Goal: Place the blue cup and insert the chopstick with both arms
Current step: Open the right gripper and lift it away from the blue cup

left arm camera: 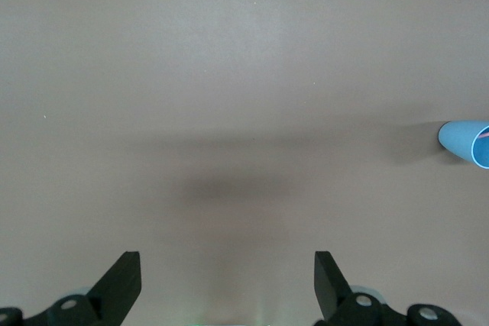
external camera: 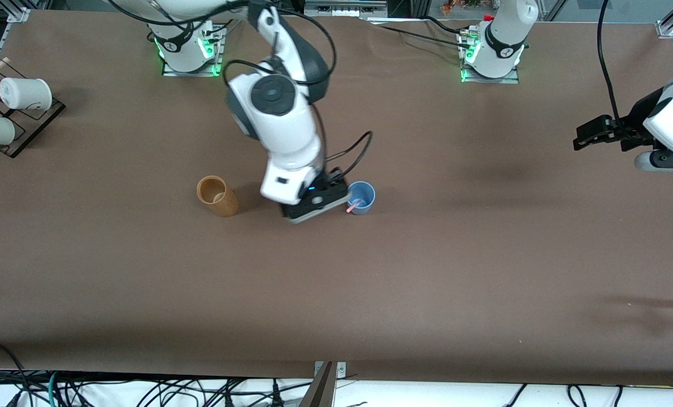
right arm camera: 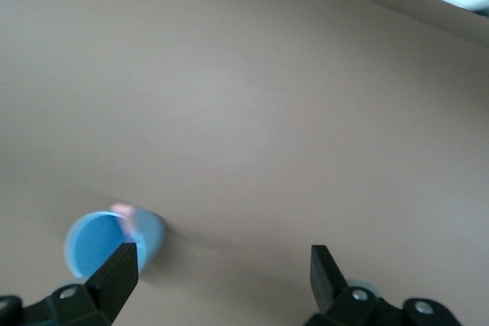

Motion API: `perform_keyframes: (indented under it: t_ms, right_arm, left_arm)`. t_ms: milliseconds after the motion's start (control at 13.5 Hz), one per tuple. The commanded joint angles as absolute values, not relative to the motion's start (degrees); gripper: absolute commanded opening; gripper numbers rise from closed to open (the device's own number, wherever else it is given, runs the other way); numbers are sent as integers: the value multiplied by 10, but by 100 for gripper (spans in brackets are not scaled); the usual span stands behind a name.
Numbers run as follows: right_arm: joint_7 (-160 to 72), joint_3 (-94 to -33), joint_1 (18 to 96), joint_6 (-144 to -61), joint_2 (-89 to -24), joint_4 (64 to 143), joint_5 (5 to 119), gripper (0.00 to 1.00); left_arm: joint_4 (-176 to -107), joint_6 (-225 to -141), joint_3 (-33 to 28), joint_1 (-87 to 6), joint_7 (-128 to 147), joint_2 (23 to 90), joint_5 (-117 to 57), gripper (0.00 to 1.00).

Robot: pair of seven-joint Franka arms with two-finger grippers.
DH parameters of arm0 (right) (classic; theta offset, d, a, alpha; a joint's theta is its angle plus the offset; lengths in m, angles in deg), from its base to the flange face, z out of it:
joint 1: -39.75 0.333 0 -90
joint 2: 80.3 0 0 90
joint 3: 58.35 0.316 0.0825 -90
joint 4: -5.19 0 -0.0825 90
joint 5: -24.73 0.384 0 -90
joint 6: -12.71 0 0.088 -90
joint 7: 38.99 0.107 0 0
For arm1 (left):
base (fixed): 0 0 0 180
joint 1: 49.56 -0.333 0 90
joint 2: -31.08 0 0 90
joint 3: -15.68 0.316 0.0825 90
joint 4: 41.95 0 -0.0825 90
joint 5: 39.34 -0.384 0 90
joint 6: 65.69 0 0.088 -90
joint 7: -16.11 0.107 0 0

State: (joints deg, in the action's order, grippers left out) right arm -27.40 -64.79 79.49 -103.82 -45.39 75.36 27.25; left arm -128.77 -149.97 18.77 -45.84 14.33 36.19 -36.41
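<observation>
The blue cup [external camera: 361, 197] stands upright mid-table [external camera: 426, 271], the chopstick [external camera: 352, 206] leaning inside it. The right tool [right arm camera: 218, 272] hovers beside it, fingers spread. The left tool [left arm camera: 227, 280] waits, spread, above its table end.

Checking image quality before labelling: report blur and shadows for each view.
Front view: sharp, soft shadow beside the tan cup. Left wrist view: sharp, open left hand over a faint shadow patch. Right wrist view: motion-smeared, blue cup and chopstick soft-edged, right hand open.

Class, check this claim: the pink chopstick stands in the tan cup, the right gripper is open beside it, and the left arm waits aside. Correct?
Not quite. The front view shows the chopstick in the blue cup, not the tan cup. The right gripper is open beside it; the left gripper waits aside.
</observation>
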Motion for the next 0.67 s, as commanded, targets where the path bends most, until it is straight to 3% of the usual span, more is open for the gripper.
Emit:
perform_keyframes:
  t_ms: [0, 223, 594]
  right_arm:
    - [-356, -641, 723, -954, -499, 765, 305, 100]
    - [-392, -651, 646, -841, -535, 772, 370, 100]
    - [-437, -648, 574, -835, -710, 952, 302, 100]
  left_arm:
    - [-1292, -1506, 191, -457, 154, 359, -351, 100]
    - [-1292, -1505, 191, -457, 154, 359, -351, 100]
    - [-1292, -1505, 191, -458, 155, 359, -351, 100]
